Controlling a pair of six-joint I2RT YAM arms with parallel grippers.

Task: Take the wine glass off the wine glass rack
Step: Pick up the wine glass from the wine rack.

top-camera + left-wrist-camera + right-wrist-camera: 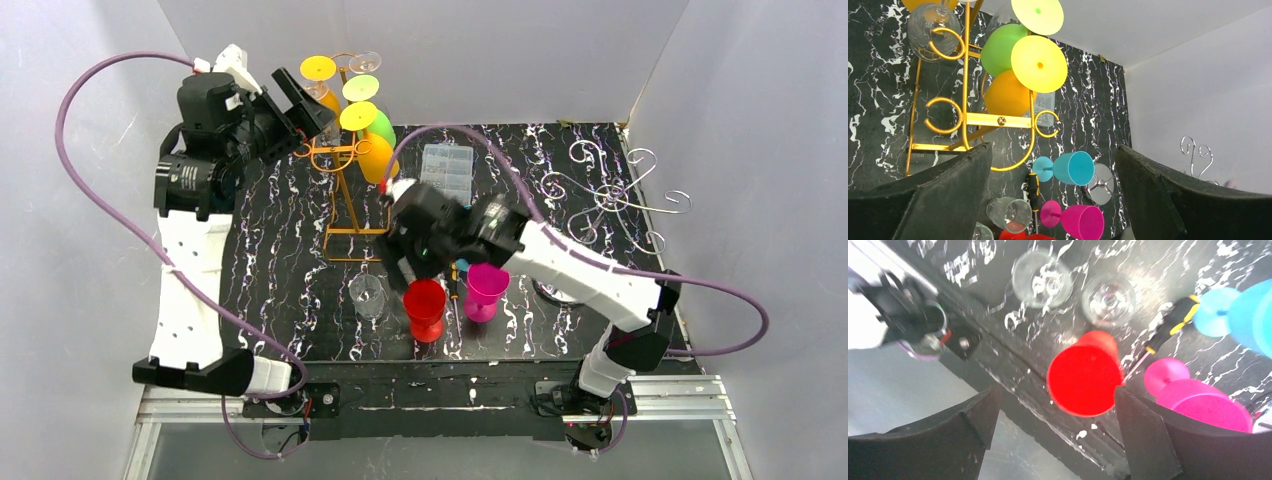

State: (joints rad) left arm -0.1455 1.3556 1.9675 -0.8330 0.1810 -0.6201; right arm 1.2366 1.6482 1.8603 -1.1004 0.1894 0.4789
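Observation:
The gold wine glass rack (pixel 345 200) stands at the back left. An orange wine glass (pixel 377 157), a green one (pixel 381 127) and a clear one hang from it upside down, the coloured ones' yellow feet on top. My left gripper (pixel 305 105) hovers open just left of the rack's top. In the left wrist view the rack (pixel 965 120) and the orange glass (pixel 1005 95) lie ahead of the empty gripper (pixel 1054 150). My right gripper (pixel 412 268) is open above a red wine glass (pixel 1083 377), which stands upright near the front edge with nothing clamped on it.
Beside the red glass (pixel 425 305) stand a magenta glass (pixel 486 290), a teal glass (pixel 1248 310) and clear glasses (pixel 368 296). A screwdriver (pixel 1168 325) lies among them. A clear plastic box (pixel 448 168) sits mid-back, and a silver rack (pixel 620 195) is at the back right.

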